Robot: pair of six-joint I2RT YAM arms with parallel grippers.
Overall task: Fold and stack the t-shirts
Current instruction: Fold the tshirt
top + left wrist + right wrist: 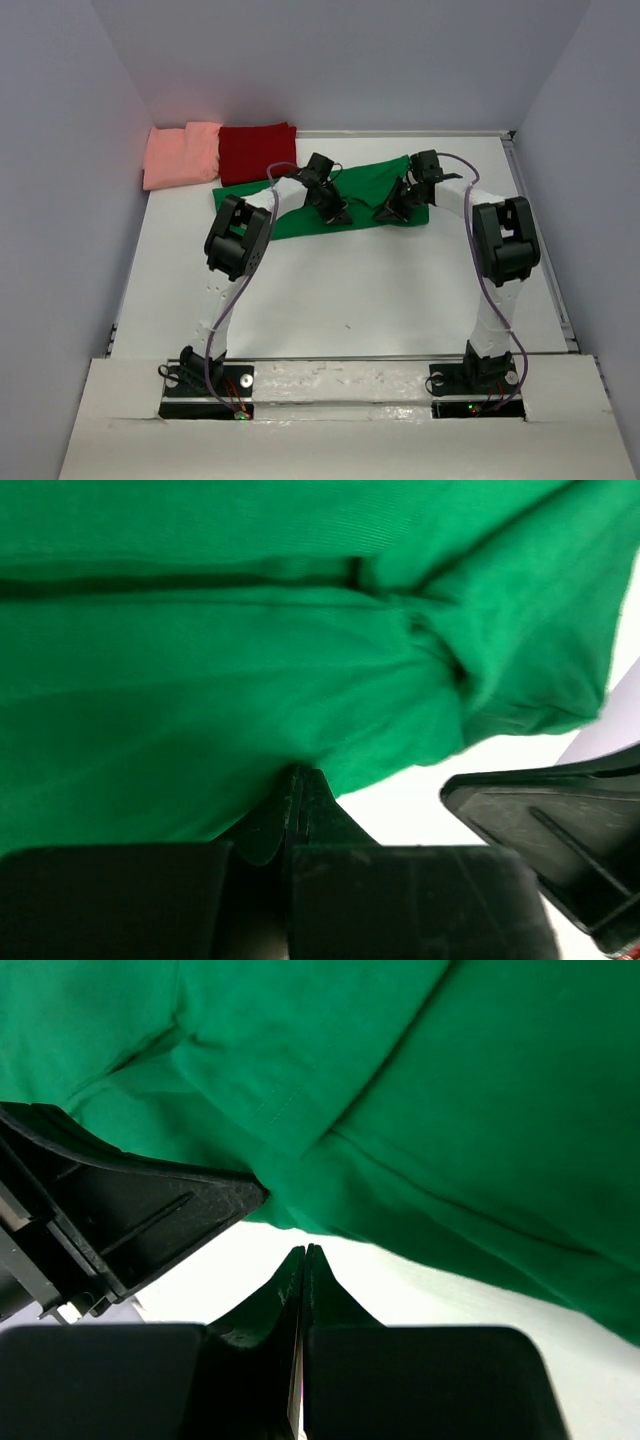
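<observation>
Top cam: green shirt (368, 188) lies as a long strip across the far-mid tabletop (350, 290). Pink shirt (183, 153) & red shirt (258, 152) are folded, side by side in the far-L corner. L fingers (338, 214) and R fingers (390, 212) sit near each other at the green shirt's near edge.

Wrist cams only: L fingers (300, 780) are pressed tip-to-tip, tip at the hem; can't tell if cloth's caught. R fingers (303, 1258) are also pressed together, nothing held, tip over bare tabletop just short of the hem.
</observation>
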